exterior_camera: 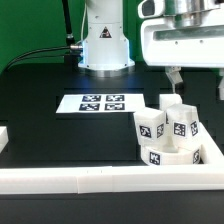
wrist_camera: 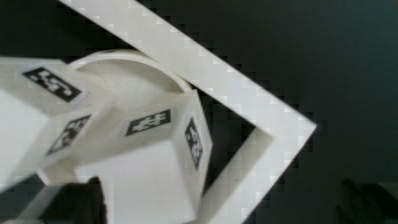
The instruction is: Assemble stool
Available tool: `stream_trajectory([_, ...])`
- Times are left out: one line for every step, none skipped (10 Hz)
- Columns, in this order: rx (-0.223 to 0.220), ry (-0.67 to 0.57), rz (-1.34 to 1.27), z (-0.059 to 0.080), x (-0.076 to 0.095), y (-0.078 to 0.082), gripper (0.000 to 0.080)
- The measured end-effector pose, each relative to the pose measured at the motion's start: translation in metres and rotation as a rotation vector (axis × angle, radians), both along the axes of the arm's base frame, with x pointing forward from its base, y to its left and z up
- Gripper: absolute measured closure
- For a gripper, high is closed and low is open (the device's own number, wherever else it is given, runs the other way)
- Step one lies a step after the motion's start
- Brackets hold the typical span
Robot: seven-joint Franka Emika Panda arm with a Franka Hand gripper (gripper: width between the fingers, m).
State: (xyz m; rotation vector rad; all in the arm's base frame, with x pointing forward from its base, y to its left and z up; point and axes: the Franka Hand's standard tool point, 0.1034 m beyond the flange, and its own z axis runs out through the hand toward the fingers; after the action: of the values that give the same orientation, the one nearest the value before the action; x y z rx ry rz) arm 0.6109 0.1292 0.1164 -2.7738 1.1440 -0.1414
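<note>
Nearest the exterior camera, the long white border rail point(exterior_camera: 110, 178) crosses the table's front edge, and behind it the round seat point(exterior_camera: 168, 154) lies tucked in the rail's corner with leg blocks point(exterior_camera: 150, 126) standing on and against it. From the seat, the marker board point(exterior_camera: 101, 103) lies flat at about ten o'clock and well apart. At twelve o'clock the gripper point(exterior_camera: 198, 82) hangs above the blocks, jaws spread wide and holding nothing, while the wrist view shows the tagged blocks point(wrist_camera: 164, 130) crowded against the rail corner point(wrist_camera: 267, 120).
</note>
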Motion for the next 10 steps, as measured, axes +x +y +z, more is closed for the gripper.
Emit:
stream_trajectory([-0.018,-0.009,0.091,0.0003,0.0010,0.0041,0.0151])
stream_trajectory([-0.027,-0.013,0.137,0.0001,0.0013,0.0017,0.0151])
stream_trajectory([-0.039,-0.019,0.207,0.0000,0.0016,0.0003,0.0151])
stream_trajectory([-0.048,-0.024,0.264,0.0000,0.0016,-0.0001,0.0151])
stream_trajectory([-0.068,-0.028,0.344,-0.0006,0.0013,-0.0008,0.0151])
stream_trajectory([-0.131,-0.027,0.529,-0.0033,-0.0003,-0.0017,0.0151])
stream_trajectory([-0.156,-0.034,0.637,-0.0042,-0.0001,0.0004,0.0151])
stream_trajectory([-0.176,-0.036,0.735,-0.0052,-0.0002,0.0022,0.0151])
stream_trajectory([-0.212,-0.037,0.882,-0.0062,0.0004,0.0055,0.0151])
stream_trajectory([-0.223,-0.040,0.945,-0.0060,0.0009,0.0047,0.0151])
